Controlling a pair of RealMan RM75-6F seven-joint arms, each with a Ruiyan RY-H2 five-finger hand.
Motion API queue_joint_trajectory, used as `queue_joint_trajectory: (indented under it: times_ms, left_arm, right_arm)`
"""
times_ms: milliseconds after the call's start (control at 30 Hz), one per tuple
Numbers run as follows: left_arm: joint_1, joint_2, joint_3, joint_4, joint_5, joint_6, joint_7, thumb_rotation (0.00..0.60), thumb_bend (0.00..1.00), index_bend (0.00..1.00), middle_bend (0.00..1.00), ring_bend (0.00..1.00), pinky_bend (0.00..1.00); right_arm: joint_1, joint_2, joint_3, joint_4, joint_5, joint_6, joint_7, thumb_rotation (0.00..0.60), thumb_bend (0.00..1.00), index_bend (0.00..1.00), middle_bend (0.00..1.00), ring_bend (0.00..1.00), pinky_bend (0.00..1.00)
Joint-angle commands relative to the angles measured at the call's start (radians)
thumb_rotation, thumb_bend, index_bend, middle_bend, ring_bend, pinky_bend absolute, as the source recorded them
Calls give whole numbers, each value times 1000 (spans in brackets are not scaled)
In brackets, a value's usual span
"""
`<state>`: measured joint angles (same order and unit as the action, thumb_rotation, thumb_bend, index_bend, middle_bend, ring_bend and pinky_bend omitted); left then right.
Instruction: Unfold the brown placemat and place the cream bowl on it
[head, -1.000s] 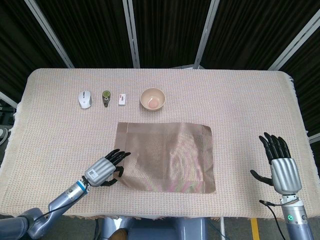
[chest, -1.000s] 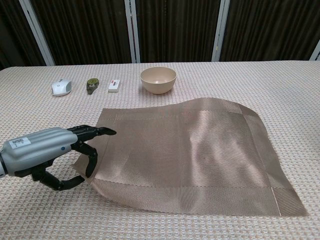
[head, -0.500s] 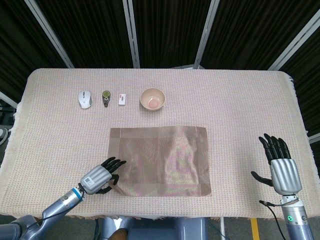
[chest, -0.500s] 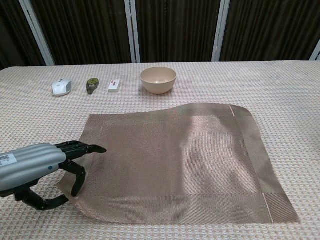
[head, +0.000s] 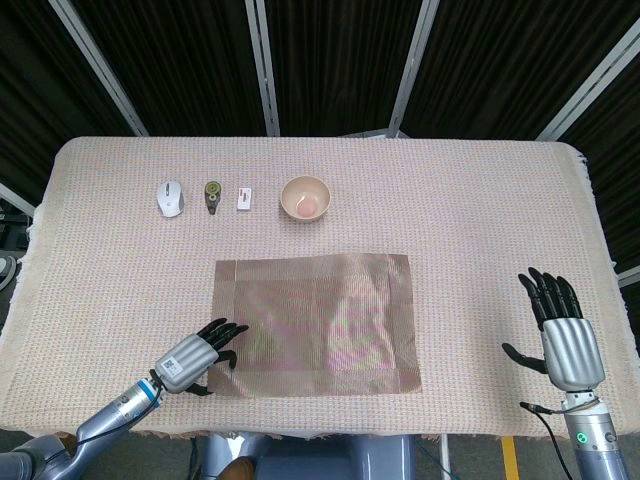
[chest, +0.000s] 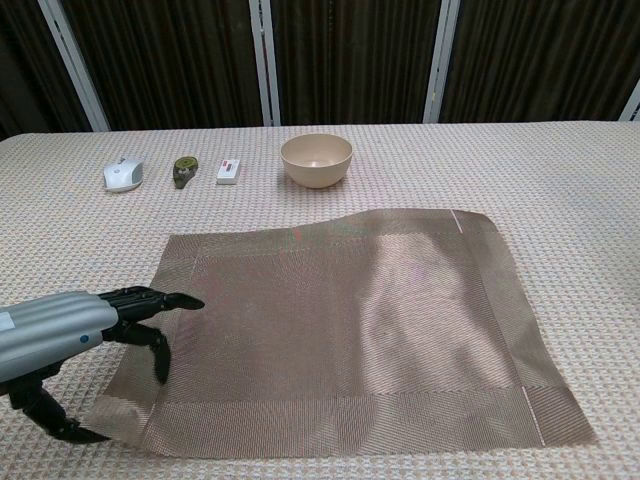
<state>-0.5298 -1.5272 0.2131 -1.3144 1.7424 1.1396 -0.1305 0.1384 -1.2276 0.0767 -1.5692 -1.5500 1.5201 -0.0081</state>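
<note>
The brown placemat (head: 315, 325) lies spread out and almost flat on the near half of the table, with a slight ripple on its far right part (chest: 420, 250). My left hand (head: 195, 358) is at its near-left corner; the fingers (chest: 150, 300) lie over the mat's left edge, the thumb is low beside the corner, and the hand has opened to let go of the mat there. The cream bowl (head: 305, 197) stands upright on the cloth just beyond the mat's far edge (chest: 316, 160). My right hand (head: 565, 335) is far right near the front edge, fingers spread, holding nothing.
A white mouse (head: 171, 197), a small green object (head: 212, 195) and a small white box (head: 243, 198) sit in a row left of the bowl. A beige woven cloth (head: 480, 220) covers the table. Dark curtains hang behind.
The mat has slid left and towards me with my left hand and settled from a raised, rumpled shape to nearly flat. The right hand and the bowl stayed put.
</note>
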Motion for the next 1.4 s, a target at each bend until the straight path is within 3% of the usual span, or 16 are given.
queue_joint_trajectory:
  times_ms: [33, 167, 300, 467, 667, 800, 933, 1200, 1400]
  left_arm:
    - [8, 16, -13, -9, 8, 34, 19, 600, 0, 8, 0, 0, 0]
    - [24, 37, -40, -23, 10, 98, 28, 600, 0, 0, 0, 0, 0]
    - [21, 80, -121, -57, -43, 145, 16, 600, 0, 0, 0, 0, 0]
    - [-37, 111, -212, -82, -128, 66, 16, 600, 0, 0, 0, 0, 0]
    - [-156, 90, -346, -32, -260, -93, 16, 600, 0, 6, 0, 0, 0]
    - [-229, 35, -408, 47, -321, -173, 6, 600, 0, 41, 0, 0, 0]
    - [-344, -75, -478, 222, -390, -288, -14, 600, 0, 97, 0, 0, 0]
    - [-542, -261, -543, 526, -470, -464, 41, 600, 22, 187, 0, 0, 0]
    - [-653, -395, -554, 741, -493, -550, 31, 600, 93, 316, 0, 0, 0]
  right_arm:
    - [0, 2, -1, -3, -1, -2, 7, 600, 0, 0, 0, 0, 0]
    - [-2, 6, 0, -4, -1, -1, 11, 600, 0, 0, 0, 0, 0]
    - [-2, 5, 1, -3, -3, 0, 12, 600, 0, 0, 0, 0, 0]
    - [-1, 3, 4, -3, 0, -4, 9, 600, 0, 0, 0, 0, 0]
    - [6, 4, 22, -2, 29, -18, 7, 600, 0, 0, 0, 0, 0]
    - [10, 2, 30, 4, 47, -30, 7, 600, 0, 0, 0, 0, 0]
    - [14, 1, 42, 12, 73, -43, 1, 600, 0, 0, 0, 0, 0]
    - [18, -3, 62, 30, 124, -65, -2, 600, 0, 0, 0, 0, 0]
    - [24, -5, 85, 54, 174, -88, 7, 600, 0, 0, 0, 0, 0]
